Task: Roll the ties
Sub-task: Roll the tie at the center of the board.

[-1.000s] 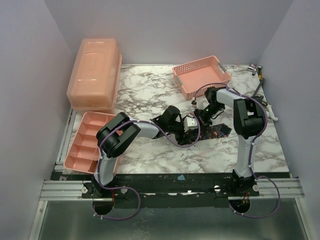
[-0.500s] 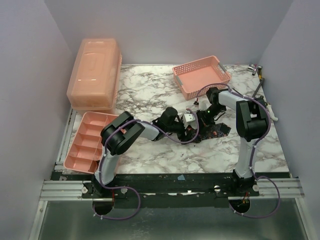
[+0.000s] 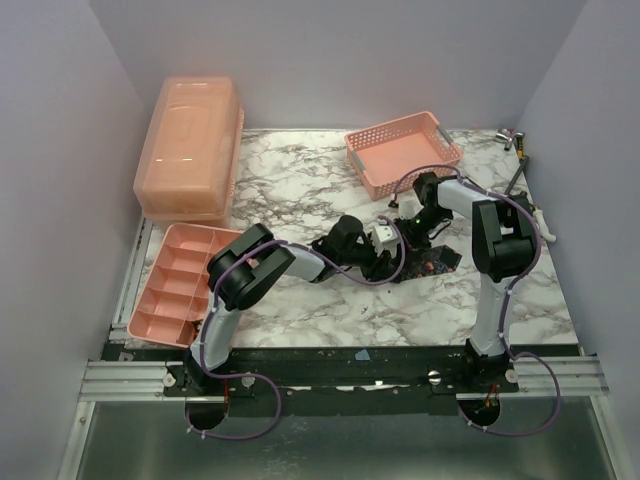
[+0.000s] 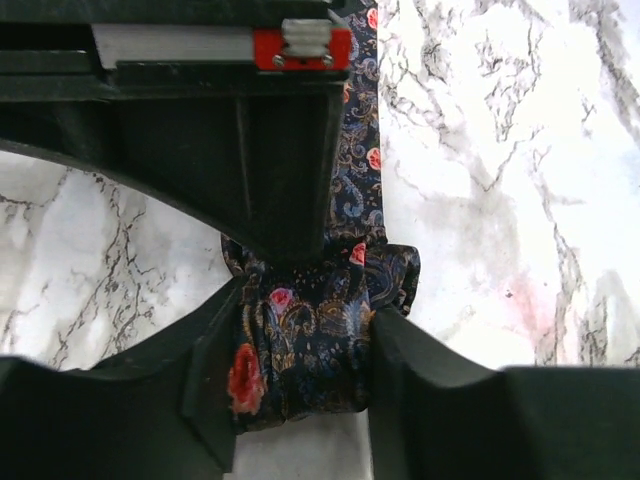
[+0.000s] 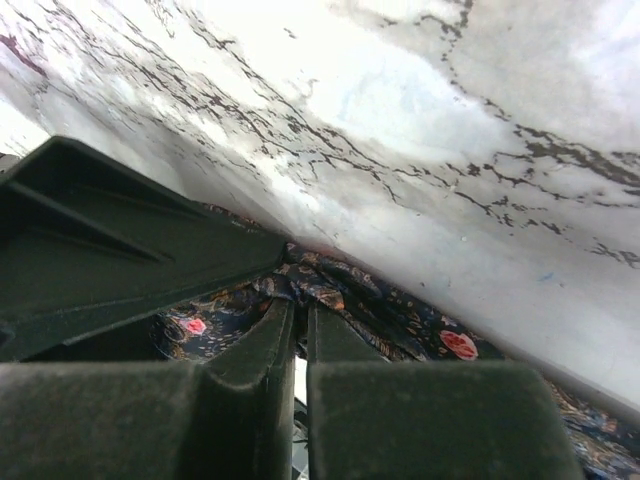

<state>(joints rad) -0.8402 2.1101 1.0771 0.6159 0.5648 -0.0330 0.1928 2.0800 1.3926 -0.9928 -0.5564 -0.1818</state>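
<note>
Tabletop (image 3: 300, 300) of veined white marble was seen from above, with a pink lidded box (image 3: 188, 148) at the far left, a pink basket (image 3: 368, 172) at the far right and a pink divided tray (image 3: 172, 290) at the near left edge. Both arms were stretched toward the middle, where the left gripper (image 3: 392, 262) and the right gripper (image 3: 408, 238) were brought close together over the tie (image 3: 432, 263). The tie was laid as a dark patch on the marble, right of centre. How far either gripper was closed could not be made out from that height.

From the left wrist, a crumpled bundle of the tie (image 4: 300, 340), dark blue with red flowers, was seen squeezed in the left gripper (image 4: 300, 395). Its fingers (image 4: 415, 385) were pressed against both sides of the bundle, so it was held about half closed. A flat strip of the tie was run away from the bundle across the marble, partly hidden by the right gripper (image 4: 285, 215), which was lowered onto the bundle's far side.

From the right wrist, the right gripper (image 5: 300, 318) was shown closed to a thin slit, its fingers (image 5: 345, 350) set into a bunched fold of the tie (image 5: 420, 325). The rest of the tie was spread flat on the marble beyond them
</note>
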